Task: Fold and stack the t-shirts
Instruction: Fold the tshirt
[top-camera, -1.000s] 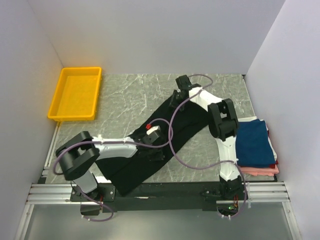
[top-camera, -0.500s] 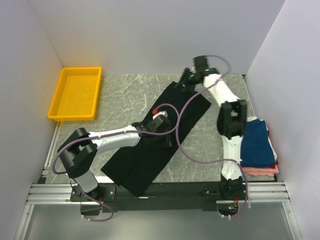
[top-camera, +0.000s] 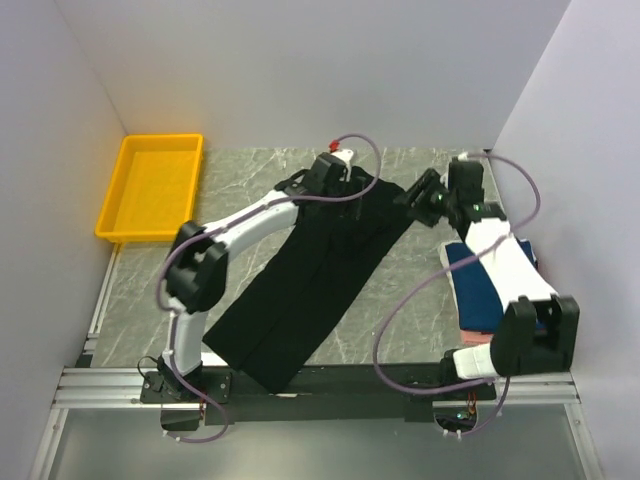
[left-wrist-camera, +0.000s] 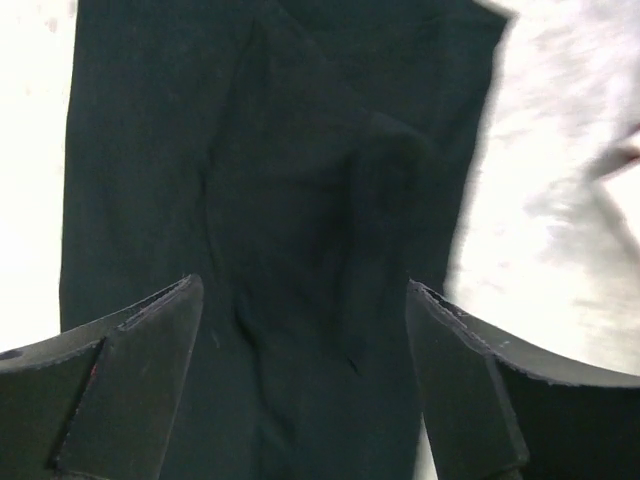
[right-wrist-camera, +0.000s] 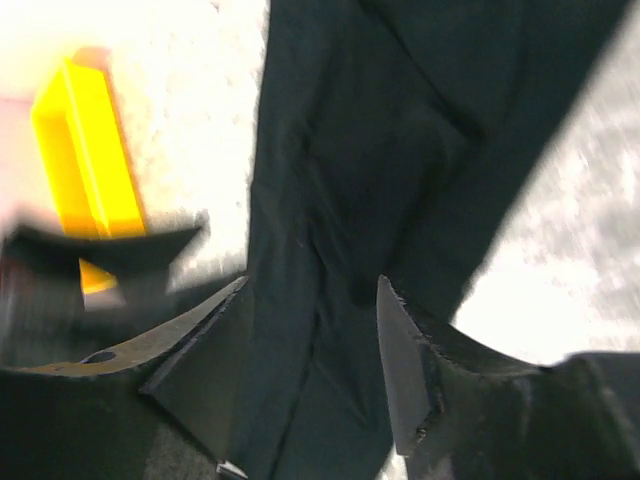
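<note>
A large plain black short-sleeved t-shirt (top-camera: 305, 290), folded into a long narrow strip, lies flat on the grey marbled tabletop (top-camera: 240, 205). In the overhead view it runs from about 7 o'clock, near the arm bases, toward 1 o'clock; its sleeves and collar cannot be picked out in the dark cloth. The left gripper (left-wrist-camera: 303, 295) hangs over the 1 o'clock end of the strip with its two fingers (left-wrist-camera: 130, 390) spread wide apart and nothing between them. Its own camera shows only creased black fabric below, a raised fold running toward 12 o'clock, and washed-out pale table at 3 and 9 o'clock. The right gripper (right-wrist-camera: 312, 295) sits just off that same end, on its 3 o'clock side, jaws likewise parted and empty. Whether either gripper touches the cloth cannot be told. The right wrist view is blurred: the rectangular yellow plastic tray (top-camera: 150, 185) is a bright smear at 10 o'clock there, with an unidentifiable dark shape under it. Overhead, the tray sits in the 10 o'clock corner, well apart from the black shirt. At 4 o'clock a stack of folded shirts is largely covered by the right arm (top-camera: 510, 265). A navy blue folded t-shirt (top-camera: 478, 295) lies on top, a pink folded t-shirt (top-camera: 480, 338) shows only its near edge, and a white folded edge shows between them.
</note>
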